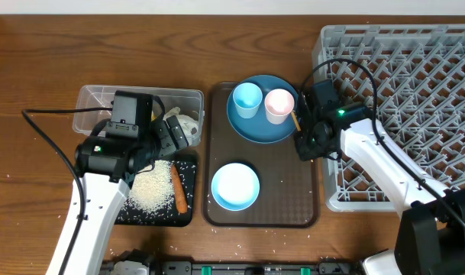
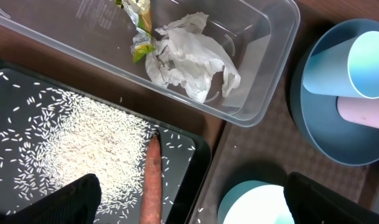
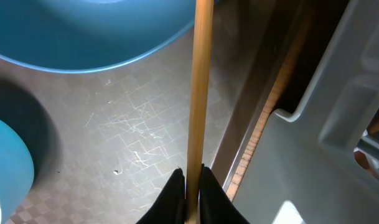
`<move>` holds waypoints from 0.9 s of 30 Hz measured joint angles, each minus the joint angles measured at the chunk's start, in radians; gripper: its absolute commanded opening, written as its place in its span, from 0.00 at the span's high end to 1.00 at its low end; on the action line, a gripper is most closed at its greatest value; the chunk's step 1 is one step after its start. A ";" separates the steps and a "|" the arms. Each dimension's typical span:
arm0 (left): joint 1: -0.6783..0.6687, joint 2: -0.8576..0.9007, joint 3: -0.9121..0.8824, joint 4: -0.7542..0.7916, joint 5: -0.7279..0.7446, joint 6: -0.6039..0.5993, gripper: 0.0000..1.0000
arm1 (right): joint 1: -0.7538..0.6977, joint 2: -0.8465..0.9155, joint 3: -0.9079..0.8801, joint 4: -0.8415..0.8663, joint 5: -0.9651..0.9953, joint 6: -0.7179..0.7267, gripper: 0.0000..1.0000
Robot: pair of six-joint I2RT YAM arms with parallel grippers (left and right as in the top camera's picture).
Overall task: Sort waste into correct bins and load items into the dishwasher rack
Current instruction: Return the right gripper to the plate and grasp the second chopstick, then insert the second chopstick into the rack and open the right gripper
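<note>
We find the right fingers closed on a chopstick, pinching its near end. The stick runs from them above the brown tray and crosses the rim of the plate at the plate's 3 o'clock side. Whether it touches the tray we cannot tell.

The left fingers stand wide open and hold nothing, poised over the tub's near right corner.

- The rack sits at the desk's 3 o'clock side, just beside the brown tray.
- The plate lies at the brown tray's 12 o'clock end and carries two cups: blue cup at 9 o'clock, pink cup at 3 o'clock, close together.
- The bowl stands at the tray's 6 o'clock end, apart from the plate.
- The tub at the desk's 9 o'clock side holds the paper and, touching it at 10 o'clock, the wrapper.
- The black tray, at the tub's 6 o'clock, holds the rice in a loose heap — the carrot lies along the heap's 3 o'clock edge, touching the grains.
</note>
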 measured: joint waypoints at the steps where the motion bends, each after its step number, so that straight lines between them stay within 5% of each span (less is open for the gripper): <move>1: 0.000 0.000 0.000 0.000 0.000 0.000 0.04 | 0.000 0.000 0.000 0.000 0.001 0.000 0.96; 27: 0.000 0.000 0.000 0.000 0.000 0.000 0.04 | -0.005 0.000 0.149 -0.130 0.108 0.000 0.99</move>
